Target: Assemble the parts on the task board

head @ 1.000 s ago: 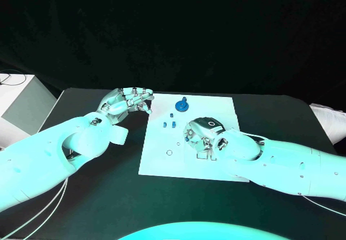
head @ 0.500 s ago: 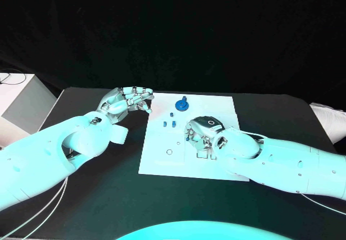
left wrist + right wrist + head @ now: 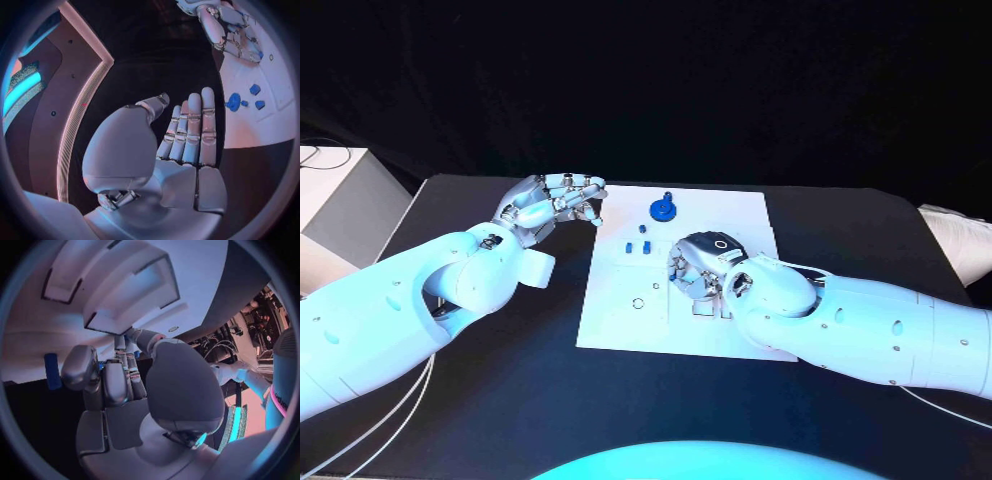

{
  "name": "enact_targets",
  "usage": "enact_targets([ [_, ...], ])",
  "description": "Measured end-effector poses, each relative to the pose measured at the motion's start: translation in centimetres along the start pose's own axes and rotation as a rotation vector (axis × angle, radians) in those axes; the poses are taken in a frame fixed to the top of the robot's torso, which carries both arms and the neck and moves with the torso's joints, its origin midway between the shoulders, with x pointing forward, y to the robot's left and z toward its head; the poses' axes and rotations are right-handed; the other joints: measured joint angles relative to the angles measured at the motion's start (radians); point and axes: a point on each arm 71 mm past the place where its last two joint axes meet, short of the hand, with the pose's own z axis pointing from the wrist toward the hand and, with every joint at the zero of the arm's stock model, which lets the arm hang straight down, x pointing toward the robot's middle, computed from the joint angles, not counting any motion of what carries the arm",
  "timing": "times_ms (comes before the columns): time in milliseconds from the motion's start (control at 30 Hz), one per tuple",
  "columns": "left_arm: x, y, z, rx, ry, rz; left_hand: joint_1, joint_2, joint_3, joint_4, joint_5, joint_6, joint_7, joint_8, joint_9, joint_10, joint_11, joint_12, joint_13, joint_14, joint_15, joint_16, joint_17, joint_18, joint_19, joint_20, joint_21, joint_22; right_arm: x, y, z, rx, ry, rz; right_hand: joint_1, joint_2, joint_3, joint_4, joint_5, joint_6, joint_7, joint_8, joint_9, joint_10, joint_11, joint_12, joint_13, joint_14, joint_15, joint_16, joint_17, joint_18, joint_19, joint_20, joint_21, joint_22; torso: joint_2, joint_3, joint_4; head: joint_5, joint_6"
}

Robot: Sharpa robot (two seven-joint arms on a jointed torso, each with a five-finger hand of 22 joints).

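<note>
Head view shows the task board [image 3: 625,320], a flat white rectangular plate with its long axis running from 6 to 12 o'clock, lying in the middle of the matte black surface [image 3: 488,400]. At the board's 12 o'clock end stands a round blue part [image 3: 662,209] with a short stem rising from its disc; just below it, toward 7 o'clock, sits a cluster of small blue parts [image 3: 639,246], blocky in shape. The left hand [image 3: 554,203], silver and segmented, hovers off the board's 10 o'clock corner with its fingers curled in loosely; in the left wrist view its fingers [image 3: 190,127] lie straight side by side with nothing between them and the thumb, so it holds nothing. The right hand [image 3: 708,265] is bent down over the board's centre, fingers pressed toward the plate; in the right wrist view a small blue cylindrical part [image 3: 52,371] stands beside its fingers [image 3: 115,380], but whether the hand grips anything I cannot tell. A pale grey box [image 3: 336,200] stands beyond the surface at 9 o'clock, against a dark room.
</note>
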Motion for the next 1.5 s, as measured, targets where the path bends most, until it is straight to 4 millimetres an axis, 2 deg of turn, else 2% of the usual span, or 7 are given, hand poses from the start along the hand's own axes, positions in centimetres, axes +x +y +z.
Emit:
enact_targets([
  [67,-0.01,0.00,0.00,0.000,0.000,0.000,0.000,0.000,0.000,0.000,0.000,0.000,0.000,0.000,0.000,0.000,0.000,0.000,0.000,0.000,0.000,0.000,0.000,0.000,0.000,0.000,0.000,0.000,-0.01,0.04,0.00,-0.001,0.000,0.001,-0.011,-0.010,-0.008,0.008,0.015,-0.008,0.004,-0.004,0.000,0.000,0.002,-0.006,-0.001,0.000,0.000,0.000,-0.001,0.000,0.000,0.000,-0.004,-0.001,0.000,0.0000,0.0001,0.000,0.000],
  [233,-0.03,0.00,-0.02,-0.001,-0.001,0.001,0.000,0.000,0.000,0.000,0.000,0.000,0.000,0.000,0.000,0.000,0.000,0.000,0.000,0.000,0.000,0.000,0.000,0.000,0.000,0.000,0.000,0.000,-0.02,0.08,0.00,0.000,0.001,0.006,-0.036,-0.010,-0.032,0.009,0.049,-0.017,0.007,-0.014,0.000,-0.005,0.007,-0.014,-0.001,0.004,0.004,0.000,-0.003,0.000,0.000,0.000,-0.008,-0.002,0.000,0.0000,0.0001,0.000,0.000],
  [667,-0.08,0.00,-0.04,-0.002,-0.001,0.001,0.000,0.000,0.000,0.000,0.000,0.000,0.000,0.000,0.000,0.000,0.000,0.000,0.000,0.000,0.000,0.000,0.001,0.000,0.000,0.000,0.000,0.000,-0.02,0.20,0.07,0.005,0.007,0.025,-0.049,-0.013,-0.051,0.006,0.073,-0.018,0.007,-0.018,-0.004,-0.005,0.007,-0.021,0.007,0.004,0.004,0.000,0.005,0.000,0.000,0.000,0.000,0.004,0.000,0.0000,0.0001,0.000,-0.001],
  [800,-0.08,0.00,-0.05,-0.002,-0.001,0.001,0.000,0.000,0.000,0.000,0.000,0.000,0.000,0.000,0.000,0.000,0.000,0.000,0.000,0.000,0.000,0.000,0.001,0.000,0.000,0.000,0.000,0.000,0.01,0.33,0.30,0.008,0.005,0.026,0.001,0.037,0.003,-0.013,0.027,0.011,-0.007,-0.007,0.004,0.012,-0.006,-0.020,0.014,0.004,0.004,0.031,0.040,0.000,0.000,0.000,0.047,0.030,0.000,0.0000,0.0000,-0.001,-0.001],
  [900,-0.08,0.00,-0.05,-0.003,-0.001,0.001,0.000,0.000,0.000,0.000,0.000,0.000,0.000,0.000,0.000,0.000,0.000,0.000,0.000,0.000,0.000,0.000,0.001,0.000,0.000,0.000,0.000,0.000,0.01,0.37,0.45,0.011,0.001,0.025,0.021,0.057,0.020,-0.031,0.009,0.030,-0.012,0.008,0.017,0.033,-0.013,-0.020,0.019,0.001,0.001,0.038,0.049,0.000,0.000,0.000,0.058,0.040,0.000,0.0000,0.0002,-0.002,-0.001],
  [1000,-0.10,0.00,-0.06,-0.003,-0.002,0.002,0.000,0.000,0.000,0.000,0.000,0.000,0.000,0.000,0.000,0.000,0.000,0.000,0.000,0.000,0.000,0.000,0.001,0.000,0.000,0.000,0.000,0.000,0.02,0.51,0.58,0.011,-0.004,0.023,0.029,0.065,0.027,-0.038,0.001,0.031,-0.013,0.010,0.026,0.039,-0.018,-0.021,0.020,0.000,0.000,0.038,0.049,0.000,0.000,0.000,0.060,0.042,0.000,0.0000,0.0004,-0.002,-0.001],
  [1500,-0.16,0.01,-0.09,-0.005,-0.003,0.003,0.004,0.004,0.000,0.000,0.000,0.000,0.000,0.000,0.000,-0.002,0.002,0.005,0.000,0.000,0.000,0.000,0.000,0.000,0.002,-0.002,-0.004,-0.001,0.13,0.65,0.64,0.008,-0.023,-0.001,0.044,0.081,0.044,-0.061,-0.009,0.042,-0.017,0.024,0.036,0.057,-0.015,-0.020,0.029,0.003,-0.004,0.042,0.052,0.000,0.000,-0.007,0.083,0.057,0.000,0.0005,-0.0004,-0.006,-0.001],
])
